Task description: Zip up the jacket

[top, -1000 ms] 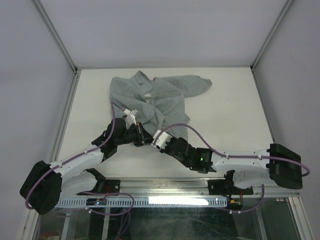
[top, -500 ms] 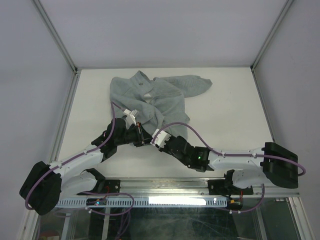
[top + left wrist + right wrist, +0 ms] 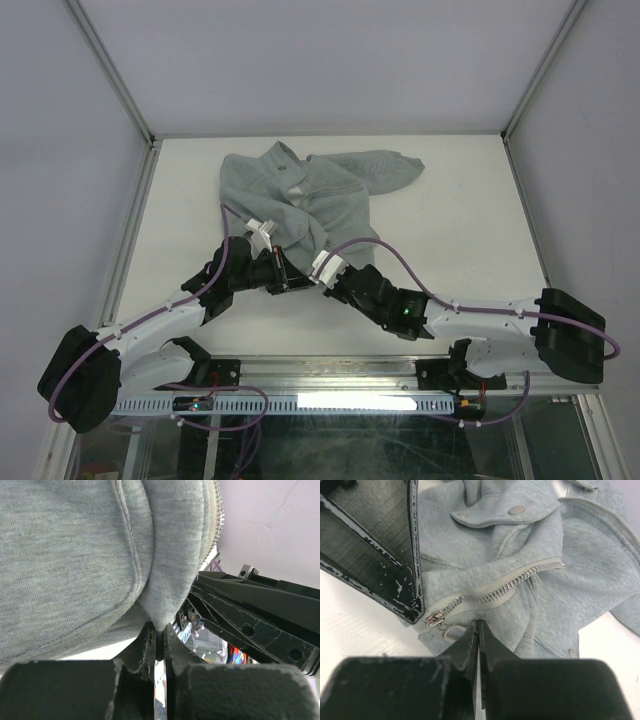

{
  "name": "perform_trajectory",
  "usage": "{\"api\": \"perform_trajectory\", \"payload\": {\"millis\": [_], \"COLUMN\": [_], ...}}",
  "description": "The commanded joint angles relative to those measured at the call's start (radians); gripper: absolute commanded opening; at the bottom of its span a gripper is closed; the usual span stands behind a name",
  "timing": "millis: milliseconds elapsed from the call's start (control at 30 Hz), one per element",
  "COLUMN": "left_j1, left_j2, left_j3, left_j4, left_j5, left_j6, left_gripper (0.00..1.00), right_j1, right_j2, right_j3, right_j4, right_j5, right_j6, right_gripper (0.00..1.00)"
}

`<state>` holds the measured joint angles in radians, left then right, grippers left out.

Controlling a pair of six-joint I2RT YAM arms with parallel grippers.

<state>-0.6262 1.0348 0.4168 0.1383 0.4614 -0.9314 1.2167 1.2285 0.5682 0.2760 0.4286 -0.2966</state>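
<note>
The pale grey-green jacket (image 3: 320, 190) lies rumpled at the back of the table, its hem reaching down to both grippers. My left gripper (image 3: 159, 629) is shut on a fold of the jacket (image 3: 75, 555) near the hem. The zipper teeth (image 3: 505, 584) run up to the right from the metal slider (image 3: 434, 617), and the pull tab (image 3: 451, 631) hangs just below it. My right gripper (image 3: 477, 626) is shut, tips pressed on the fabric right of the tab, which lies outside the jaws. In the top view the left gripper (image 3: 287, 280) and right gripper (image 3: 312, 283) nearly meet.
The white table (image 3: 450, 220) is bounded by metal frame rails (image 3: 130, 230) and grey walls on three sides. One black finger of the left gripper (image 3: 380, 545) sits close above the slider. Snap buttons (image 3: 516, 510) dot the jacket flap.
The right gripper's jaws have closed from partly open. The right wrist shifted slightly along the hem. The left arm kept its hold and place.
</note>
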Motion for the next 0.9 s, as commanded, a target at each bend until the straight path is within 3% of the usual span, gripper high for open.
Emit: {"api": "perform_trajectory", "payload": {"millis": [0,200,500,667,867], "left_j1": [0.005,0.005,0.005,0.005,0.005], "left_j2": [-0.028,-0.033,-0.035,-0.032,-0.033], "left_j3": [0.039,0.043,0.045,0.047,0.047], "left_j4": [0.013,0.012,0.010,0.009,0.010], "left_j5": [-0.007,-0.003,-0.002,-0.001,0.002], "left_j6": [0.009,0.011,0.009,0.008,0.008], "left_gripper": [0.00,0.00,0.00,0.00,0.00], "right_j1": [-0.006,-0.021,-0.025,-0.025,-0.024], "right_j2": [-0.060,-0.115,-0.127,-0.097,-0.021], "right_j3": [-0.003,-0.070,-0.091,-0.097,-0.074], "right_j4": [0.015,0.029,0.026,0.074,0.129], "right_j5": [-0.065,-0.149,-0.280,-0.294,-0.231], "right_j6": [0.004,-0.037,-0.045,0.010,0.053], "right_gripper": [0.02,0.29,0.40,0.51,0.52]}}
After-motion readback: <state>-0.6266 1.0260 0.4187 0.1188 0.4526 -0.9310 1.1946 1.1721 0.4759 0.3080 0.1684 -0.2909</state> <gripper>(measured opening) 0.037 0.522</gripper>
